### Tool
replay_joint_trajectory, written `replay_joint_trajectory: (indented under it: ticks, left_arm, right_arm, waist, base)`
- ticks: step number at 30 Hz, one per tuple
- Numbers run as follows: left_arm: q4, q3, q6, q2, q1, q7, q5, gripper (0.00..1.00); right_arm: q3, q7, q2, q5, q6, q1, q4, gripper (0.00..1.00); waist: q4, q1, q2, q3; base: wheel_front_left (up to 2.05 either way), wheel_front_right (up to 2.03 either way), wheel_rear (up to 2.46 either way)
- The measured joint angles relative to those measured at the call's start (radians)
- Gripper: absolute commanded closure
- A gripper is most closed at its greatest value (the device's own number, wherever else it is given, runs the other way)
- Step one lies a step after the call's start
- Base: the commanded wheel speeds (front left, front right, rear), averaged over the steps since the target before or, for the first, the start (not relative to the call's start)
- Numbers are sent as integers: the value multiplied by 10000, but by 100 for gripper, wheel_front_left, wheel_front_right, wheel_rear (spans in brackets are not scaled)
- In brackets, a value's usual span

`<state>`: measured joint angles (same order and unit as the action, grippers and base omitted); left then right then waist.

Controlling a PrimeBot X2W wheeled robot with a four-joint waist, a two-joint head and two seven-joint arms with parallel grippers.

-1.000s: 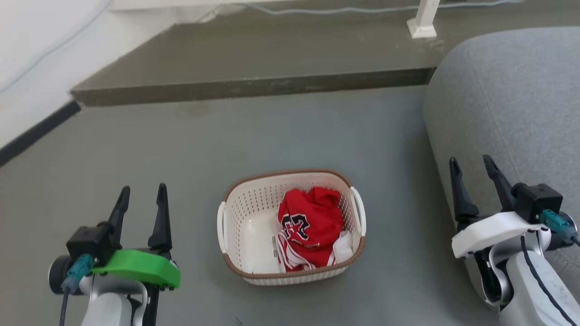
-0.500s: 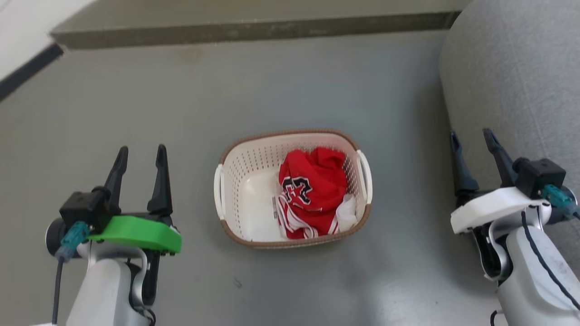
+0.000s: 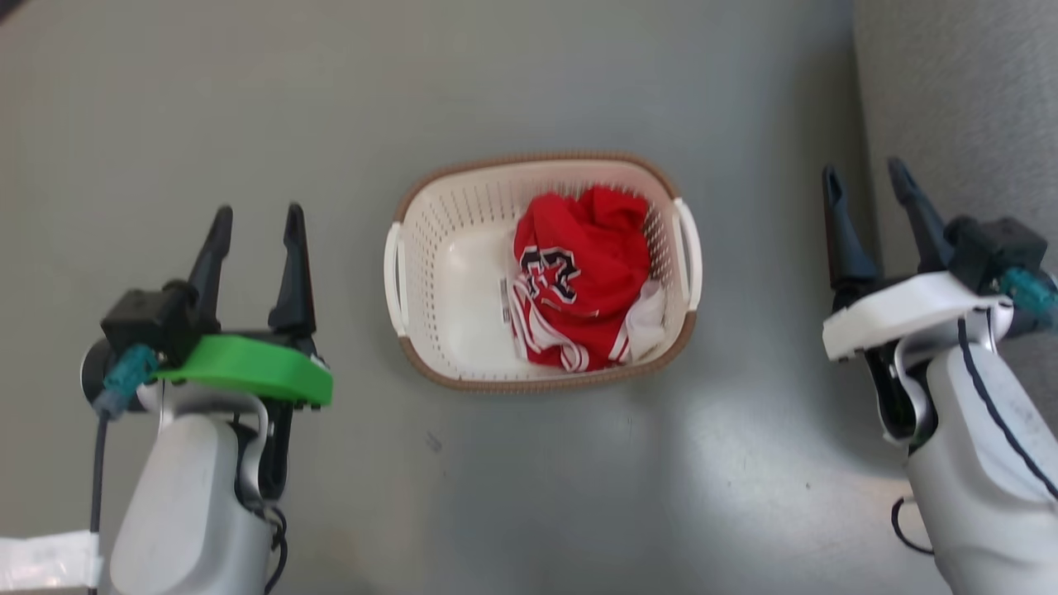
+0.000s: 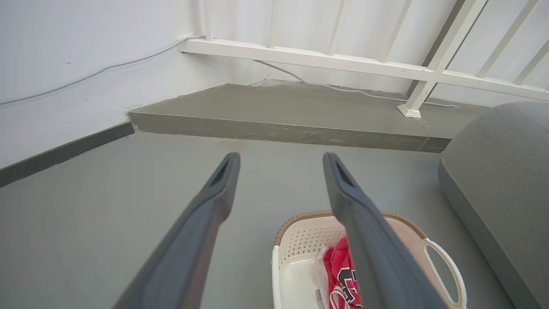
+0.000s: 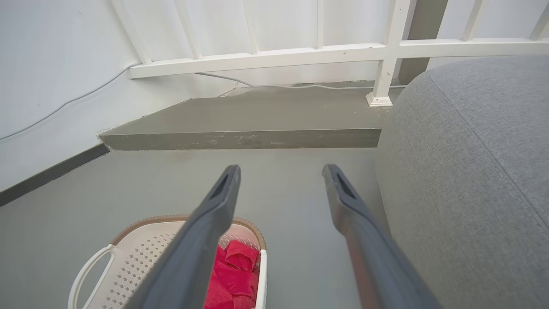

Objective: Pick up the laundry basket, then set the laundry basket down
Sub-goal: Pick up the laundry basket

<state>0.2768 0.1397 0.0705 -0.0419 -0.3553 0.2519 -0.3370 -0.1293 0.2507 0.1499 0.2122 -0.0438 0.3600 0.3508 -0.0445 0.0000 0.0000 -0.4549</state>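
A: Here we are, looking straight down on the laundry basket (image 3: 463, 289). It sits flat on the grey floor (image 3: 248, 83) between our two arms, with a red garment (image 3: 579, 264) bunched in its right half.

B: Both sets of fingers are spread wide with nothing in them. The left gripper (image 3: 258, 209) is low on the left, and the right gripper (image 3: 863, 167) is up by the grey cushion (image 3: 950, 99).

A: What matters for us is the axis. The basket's long side runs across from one arm to the other, a touch skewed. So a white handle faces each gripper: the left handle (image 3: 390, 277) toward our left, the right handle (image 3: 693, 248) toward our right.

B: So it lies inboard of both hands, and lower. From the left wrist we see it down to the right of the fingers, and from the right wrist, down to the left.

A: Which arm is nearer?

B: The left, we'd say, by a little. The right is well apart from its handle and close beside the cushion.

A: Then we reckon both arms must swing inward and drop, one to each handle.
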Motion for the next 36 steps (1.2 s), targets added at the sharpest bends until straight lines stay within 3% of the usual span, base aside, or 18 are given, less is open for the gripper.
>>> replay_joint_trajectory:
  ticks: [15,26,36]
  left_arm:
    - [798,387,174,92,-1923,-29,-178,0]
    - [1708,583,278,171,-3695,-663,-508,0]
    - [3503,911,443,205,-4275,-1039,-869,0]
  right_arm:
    - [-36,12,36,-192,-90,1867,453,0]
    - [-222,-54,-42,-198,-259,3253,1367,0]
    - [-554,-63,-117,-295,-357,3791,2754,0]
  waist:
    - [-123,1,0,-1930]
    - [-78,1,0,-3216]
    - [-29,1,0,-4218]
  base:
    - [0,0,0]
    - [0,0,0]
    - [0,0,0]
